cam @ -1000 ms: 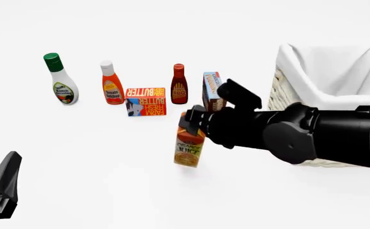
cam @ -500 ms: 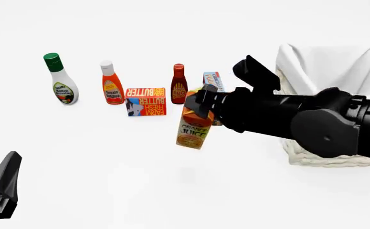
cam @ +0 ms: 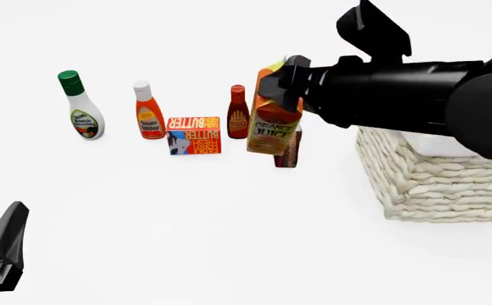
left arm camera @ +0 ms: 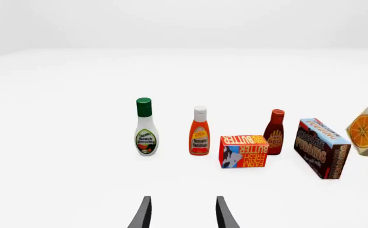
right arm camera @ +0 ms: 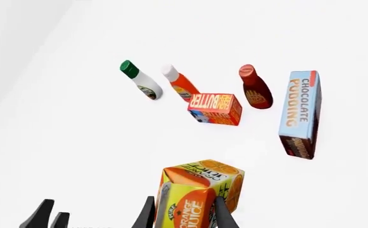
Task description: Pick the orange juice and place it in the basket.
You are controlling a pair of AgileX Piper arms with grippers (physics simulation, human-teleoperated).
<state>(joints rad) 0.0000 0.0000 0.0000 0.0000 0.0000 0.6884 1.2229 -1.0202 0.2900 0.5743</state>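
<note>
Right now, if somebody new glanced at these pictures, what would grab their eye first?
Probably the orange juice carton hanging in the air, pinched by the right gripper on its big black arm. Just right of it sits the basket, and behind the carton a row of groceries stands on the white table.

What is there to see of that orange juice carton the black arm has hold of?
The orange juice carton is a tall gable-top box, like printed card, orange and yellow, with an orange slice pictured and "ORANGE JUICE" lettered down its face. The right gripper clamps it near the top, a finger on either side. It hangs slightly tilted in the air, clear of the table, in front of the pudding box and left of the basket, not yet over it.
</note>
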